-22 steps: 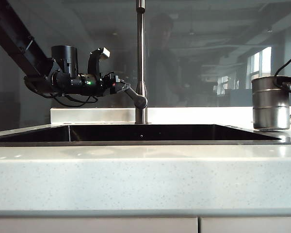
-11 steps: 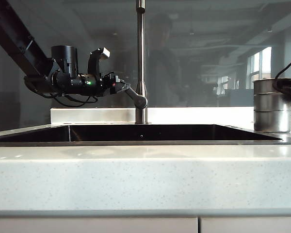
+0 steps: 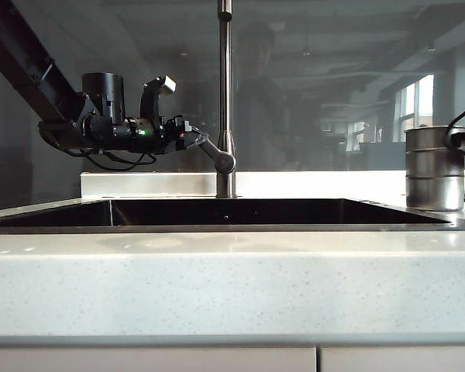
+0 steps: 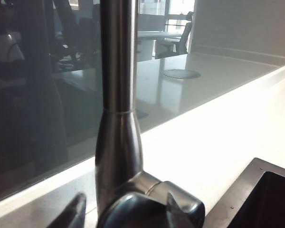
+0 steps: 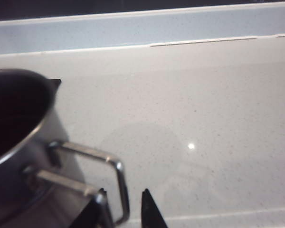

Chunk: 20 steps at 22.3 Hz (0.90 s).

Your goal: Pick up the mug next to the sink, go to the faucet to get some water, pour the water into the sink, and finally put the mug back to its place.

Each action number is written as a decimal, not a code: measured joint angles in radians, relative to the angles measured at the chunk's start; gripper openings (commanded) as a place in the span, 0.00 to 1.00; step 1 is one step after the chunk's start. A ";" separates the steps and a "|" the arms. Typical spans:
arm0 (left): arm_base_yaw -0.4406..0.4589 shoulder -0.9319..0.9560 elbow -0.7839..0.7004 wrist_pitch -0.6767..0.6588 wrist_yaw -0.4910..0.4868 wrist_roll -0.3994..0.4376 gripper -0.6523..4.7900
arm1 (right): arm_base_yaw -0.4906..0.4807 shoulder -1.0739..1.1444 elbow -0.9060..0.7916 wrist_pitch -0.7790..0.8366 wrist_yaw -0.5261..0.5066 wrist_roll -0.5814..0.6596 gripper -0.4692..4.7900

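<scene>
The mug (image 3: pixel 433 169) is seen standing upright on the desk (image 3: pixel 232 283) at the far right of the scene, just beside the right end of the sink (image 3: pixel 217 214); its base is flat on the surface and it appears to be set down in its place. In the right wrist view the mug's dark inside is visible and no water can be made out in it, though the bottom is hidden in shadow.

The right tool (image 5: pixel 125 206) is positioned at the mug's thin handle (image 5: pixel 88 164); its two fingertips are parted with one side of the handle loop between them, and no clamping is evident; the tool is judged to be released, not grasping.

The left tool (image 4: pixel 126 211) is held at the lever (image 3: pixel 215 153) low on the faucet (image 3: pixel 225 97), on the left of the scene; its fingers are spread on either side of the lever, released rather than clenched; whether they touch it cannot be told.

No water is seen running from the faucet. With the mug resting on the desk and the grip let go, the filling, pouring and returning steps are judged to be complete; only withdrawal of both arms is judged to be left.
</scene>
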 measured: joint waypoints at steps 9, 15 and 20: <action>0.000 0.000 0.000 -0.001 0.000 0.000 0.50 | 0.000 -0.121 -0.055 -0.013 -0.006 0.000 0.32; 0.000 0.000 -0.001 -0.002 0.000 0.000 0.50 | 0.001 -0.275 -0.073 -0.182 -0.006 0.003 0.32; 0.000 0.000 -0.001 -0.002 0.000 0.000 0.50 | 0.011 -0.424 -0.073 -0.352 -0.006 0.019 0.13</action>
